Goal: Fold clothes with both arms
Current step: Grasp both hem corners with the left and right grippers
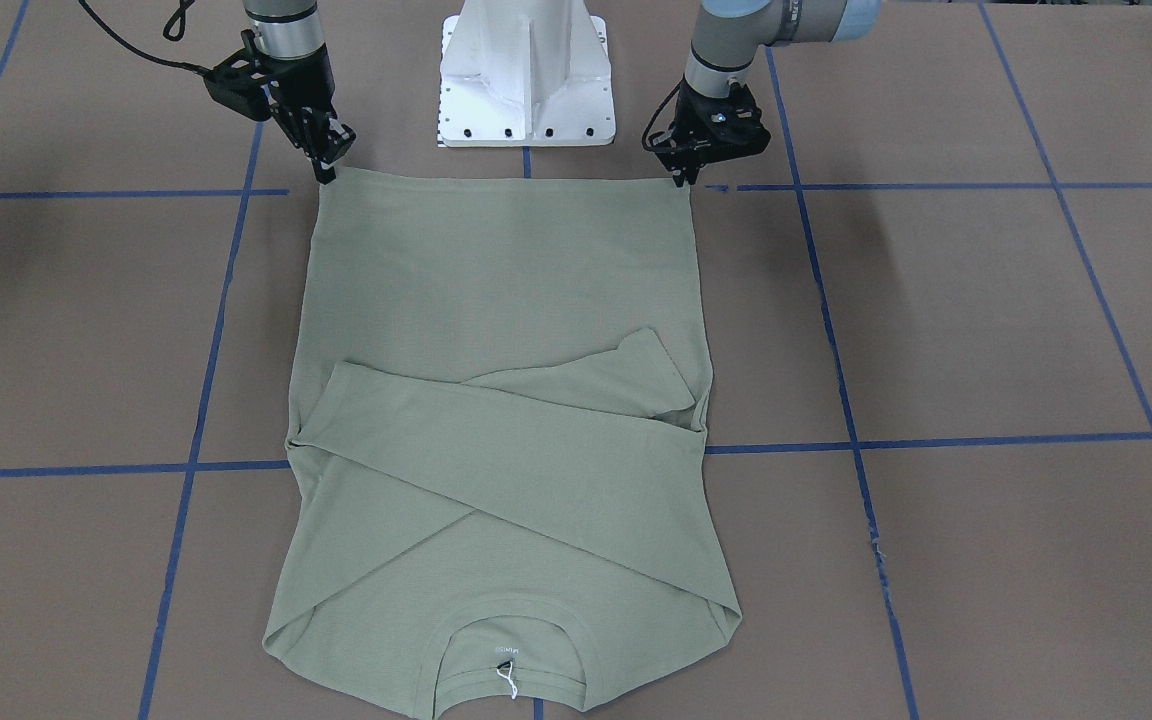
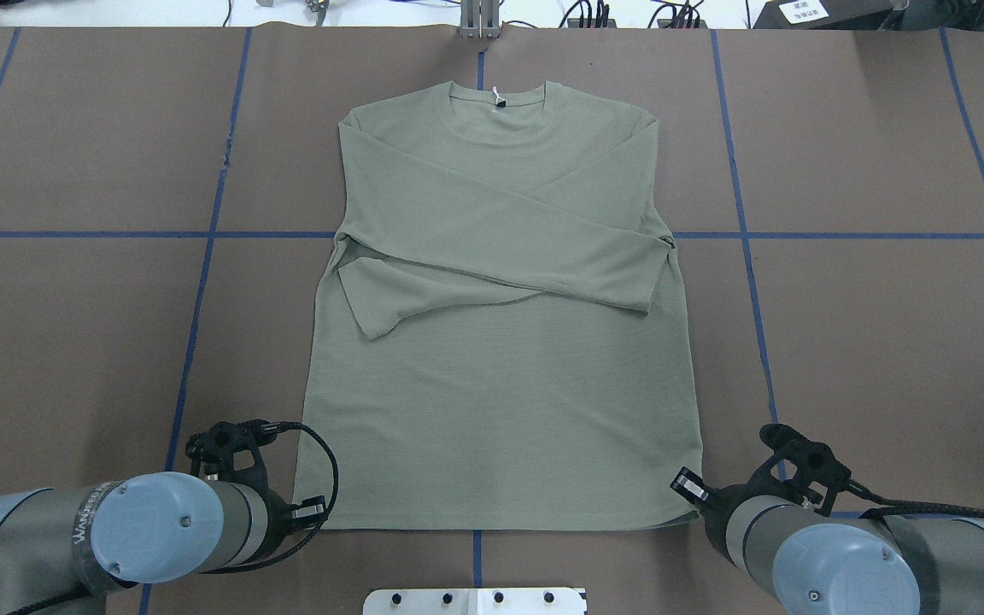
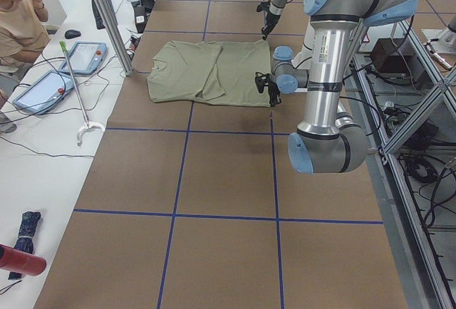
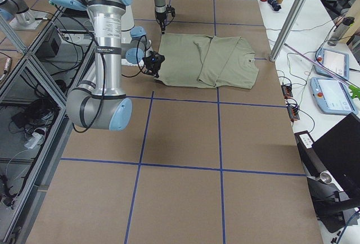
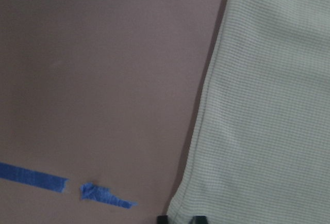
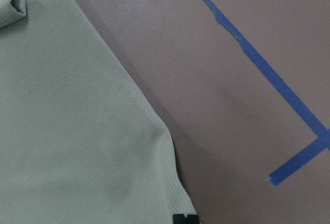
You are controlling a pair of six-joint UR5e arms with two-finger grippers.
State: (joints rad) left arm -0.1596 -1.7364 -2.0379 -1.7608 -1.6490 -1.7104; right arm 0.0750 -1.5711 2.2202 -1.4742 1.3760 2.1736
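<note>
Currently the left gripper (image 1: 682,178) is placed at one hem corner of the green shirt (image 1: 506,270) and the right gripper (image 1: 326,172) at the other. The right one is shut, the left one still closing. The shirt is laid flat, its hem near the robot-side edge of the table (image 1: 986,320).

Shirt (image 2: 500,384): sage green, flat on table, collar far, hem near robot. Both sleeves folded across chest, crossing. Left gripper (image 1: 681,182) at hem's left corner, fingertips (image 5: 196,218) straddling it. Right gripper (image 1: 325,174) at hem's right corner, pinched on cloth.
</note>
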